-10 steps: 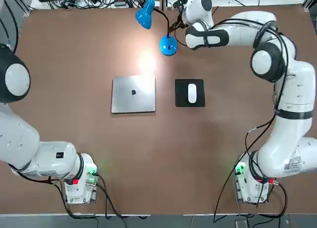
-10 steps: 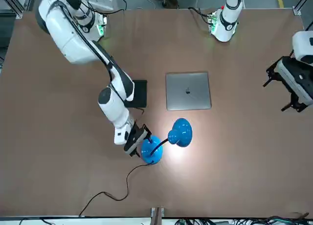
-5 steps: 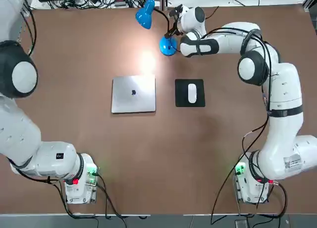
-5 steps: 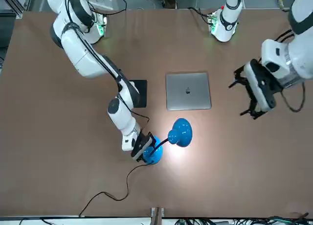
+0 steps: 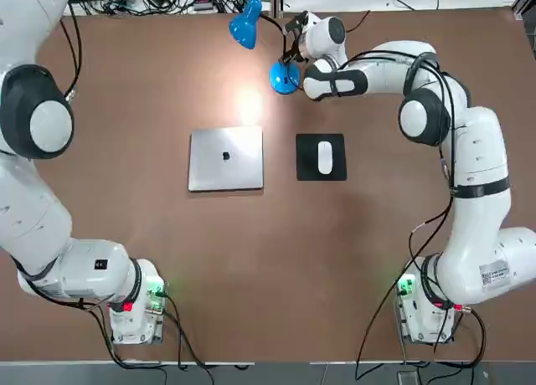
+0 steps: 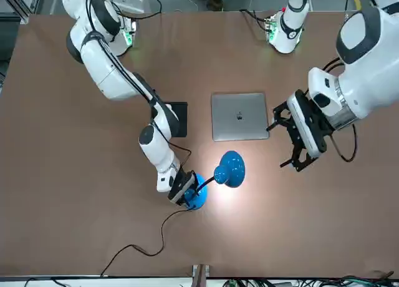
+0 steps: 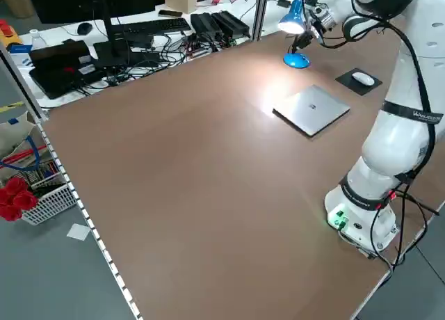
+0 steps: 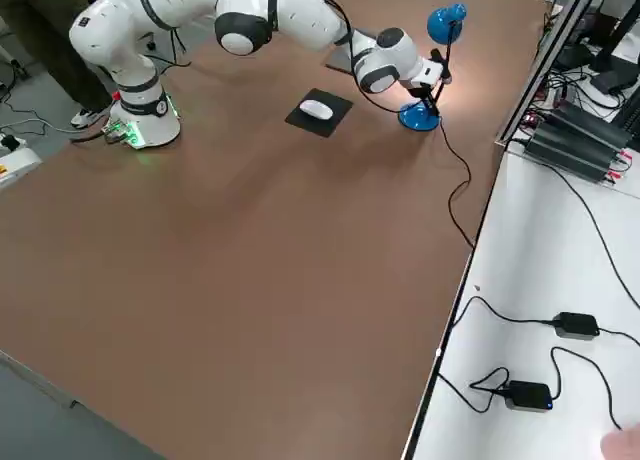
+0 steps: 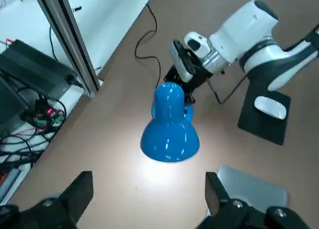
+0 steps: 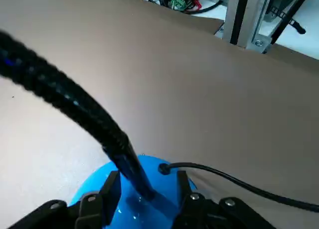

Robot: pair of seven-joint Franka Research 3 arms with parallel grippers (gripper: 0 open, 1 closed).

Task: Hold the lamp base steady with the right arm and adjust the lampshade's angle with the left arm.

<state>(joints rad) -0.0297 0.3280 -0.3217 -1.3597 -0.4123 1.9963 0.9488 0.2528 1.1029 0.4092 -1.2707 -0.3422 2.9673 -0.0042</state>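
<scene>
The lamp base [image 5: 284, 77] sits at the far side of the table, its black neck bending up to the blue lampshade [image 5: 244, 25]. My right gripper [image 10: 145, 189] is open; its fingertips [image 10: 110, 185] rest on the base [image 10: 130, 205] astride the neck. From the front, the right gripper [image 6: 181, 189] is against the base [image 6: 196, 199]. My left gripper [image 6: 282, 143] hangs open above the table, apart from the lampshade [image 6: 230, 168] on the robot's right of the gripper. In the left wrist view the lampshade [image 9: 169, 124] lies ahead of the open left gripper [image 9: 147, 195].
A closed silver laptop [image 5: 226, 158] and a white mouse on a black pad [image 5: 323, 157] lie mid-table, nearer the robot than the lamp. The lamp's black cord [image 6: 143, 243] trails toward the far edge. Cables and a metal post [image 9: 70, 40] line that edge.
My left gripper has swung in from the robot's left toward the lampshade. The right gripper closed in on the base earlier and has hardly moved in the last half second.
</scene>
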